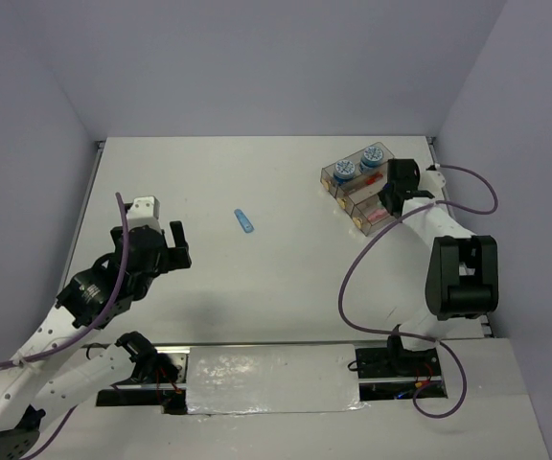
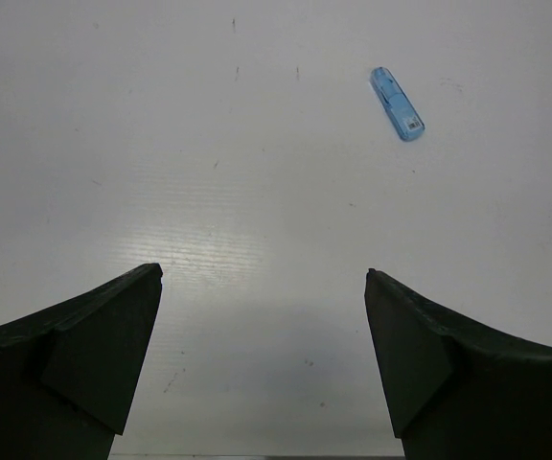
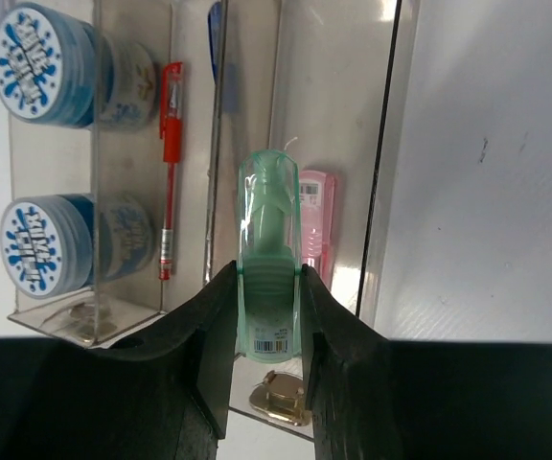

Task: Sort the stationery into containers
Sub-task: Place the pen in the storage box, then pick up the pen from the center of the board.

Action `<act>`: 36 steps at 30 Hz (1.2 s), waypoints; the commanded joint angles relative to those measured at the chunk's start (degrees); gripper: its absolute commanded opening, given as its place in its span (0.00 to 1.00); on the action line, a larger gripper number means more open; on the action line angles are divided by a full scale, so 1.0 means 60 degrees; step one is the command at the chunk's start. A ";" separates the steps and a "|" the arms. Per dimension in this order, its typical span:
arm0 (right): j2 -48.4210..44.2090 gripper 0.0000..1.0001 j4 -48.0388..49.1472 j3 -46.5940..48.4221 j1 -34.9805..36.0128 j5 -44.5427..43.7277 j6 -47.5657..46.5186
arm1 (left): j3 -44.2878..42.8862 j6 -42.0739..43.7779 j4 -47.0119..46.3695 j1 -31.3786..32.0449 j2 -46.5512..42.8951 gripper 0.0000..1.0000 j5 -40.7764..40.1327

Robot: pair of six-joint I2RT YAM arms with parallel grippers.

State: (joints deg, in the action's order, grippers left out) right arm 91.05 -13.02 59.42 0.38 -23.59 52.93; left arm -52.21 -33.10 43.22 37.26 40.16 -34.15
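Snugly within the right gripper, green piece, over the containers; left gripper wide.

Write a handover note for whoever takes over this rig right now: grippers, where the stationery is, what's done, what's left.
Left gripper: open, empty, above the table, short of the blue piece.
Right gripper: shut on the green piece, over the containers beside the pink piece.
Done: two round tubs, red pen, pink piece binned.
To do: release green piece, fetch blue piece.
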 commanded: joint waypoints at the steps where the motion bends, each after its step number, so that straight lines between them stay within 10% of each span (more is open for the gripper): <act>1: 0.0177 0.02 0.0542 -0.0118 0.0009 0.0123 0.0306 | -0.0074 0.0156 -0.0304 -0.0042 0.0030 0.99 0.0052; 5: 0.0543 0.11 0.0267 0.0277 0.0009 0.0197 0.0115 | -0.0103 0.0200 -0.0319 -0.0042 0.0088 0.99 0.0096; 9: 0.0310 0.54 0.0264 0.0190 0.0009 0.0197 0.0158 | -0.0103 0.0200 -0.0319 -0.0042 0.0103 0.99 0.0111; 12: 0.0031 0.65 0.0265 0.0058 0.0009 0.0153 0.0159 | -0.0074 0.0214 -0.0333 -0.0042 0.0059 0.99 0.0111; 20: -0.0774 0.74 0.0439 0.0307 0.0082 0.0443 -0.1067 | -0.0088 0.0200 -0.0319 -0.0042 0.0103 0.99 0.0111; 25: -0.1493 0.83 0.3585 -0.0104 0.1851 0.4378 -0.5371 | -0.0117 0.0010 -0.0217 -0.0042 0.0074 0.99 -0.0167; 30: 0.1164 1.00 -0.0223 0.3159 0.5366 0.4742 -0.9272 | -0.0366 -0.1114 0.0689 -0.0086 -0.0029 0.99 -0.1714; 36: 0.4009 0.97 -0.1184 0.5372 0.6907 0.3672 -0.9012 | -0.0601 -0.1927 0.1559 -0.0130 -0.0452 0.99 -0.2733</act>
State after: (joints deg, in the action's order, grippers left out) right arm 108.75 -11.49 87.66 41.17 1.67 2.70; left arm -53.78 -42.00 51.09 36.82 39.68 -45.65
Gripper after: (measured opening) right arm 0.977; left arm 0.993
